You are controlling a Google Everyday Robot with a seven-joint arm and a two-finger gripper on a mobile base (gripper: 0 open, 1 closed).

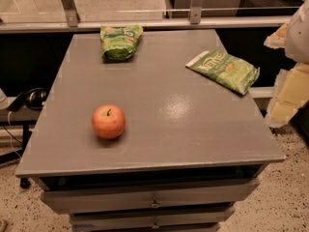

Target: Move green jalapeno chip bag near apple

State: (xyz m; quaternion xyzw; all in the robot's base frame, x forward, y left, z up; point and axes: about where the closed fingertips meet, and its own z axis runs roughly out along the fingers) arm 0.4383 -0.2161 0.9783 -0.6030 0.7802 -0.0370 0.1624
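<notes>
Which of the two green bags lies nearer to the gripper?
The flat green jalapeno chip bag with white lettering, at the right edge of the table, beside the gripper. The puffy green bag lies far back left.

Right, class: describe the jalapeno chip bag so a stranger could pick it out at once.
Start at the grey table; go to its far right side, near the gripper off that edge. The chip bag lies flat there, white-topped with big white lettering, unlike the puffy green bag at the far left or the apple in front.
</notes>
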